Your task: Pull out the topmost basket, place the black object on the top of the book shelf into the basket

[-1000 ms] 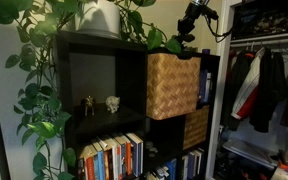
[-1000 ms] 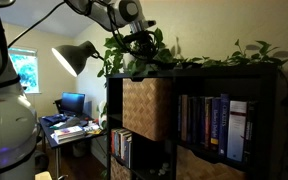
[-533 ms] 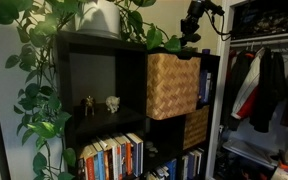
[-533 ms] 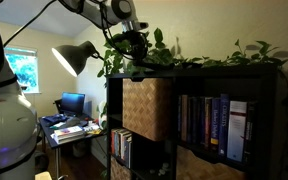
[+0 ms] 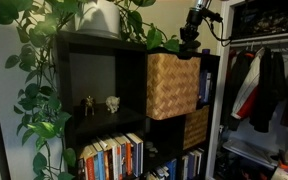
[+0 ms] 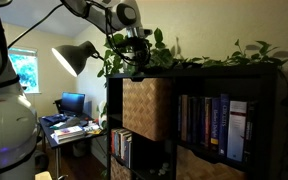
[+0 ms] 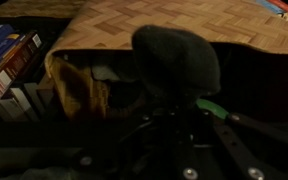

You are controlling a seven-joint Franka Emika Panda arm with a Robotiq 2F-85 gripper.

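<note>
We logged the gripper (image 5: 189, 47) just above the topmost basket (image 5: 172, 85), level with the top of the book shelf (image 5: 104, 80). The basket stood partly pulled out of its upper compartment, its wicker face proud of the shelf front.

In the wrist view the black object (image 7: 176, 58), rounded and dark, sat at the centre of the grasp. We judged the gripper closed on it, though the fingers themselves were dim. Below it we saw the open basket, with a greyish cloth (image 7: 79, 88) already inside.

Risks as we judged them:
- 1: The object hung near the basket's rim, not over its middle. A release there could bounce it off the wicker and drop it outside.
- 2: The basket overhung the shelf, so a downward push on its edge could tip it out.
- 3: The plant vines (image 5: 156, 38) trailed close to the wrist and could snag as the arm lowered.
</note>
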